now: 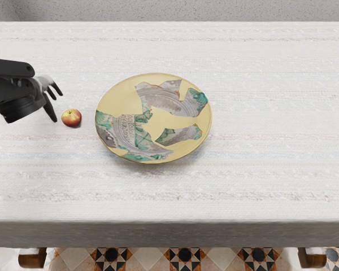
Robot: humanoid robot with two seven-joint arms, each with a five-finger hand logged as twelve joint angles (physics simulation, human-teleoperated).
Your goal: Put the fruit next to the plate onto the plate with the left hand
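We've got the small, round, red-and-yellow fruit (71, 117) sitting on the table (260, 180) just left of the plate (116, 96), and we reckon it's light, firm, smooth and liable to roll, so our left hand (34, 97), fingers (50, 110) loosely spread and empty beside it, should cup its sides.

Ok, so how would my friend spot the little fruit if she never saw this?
Find the big yellow plate with grey and green patches on the white table. Just left of its rim sits a small apple, between plate and the dark left hand. It is the only round red-and-yellow thing there.
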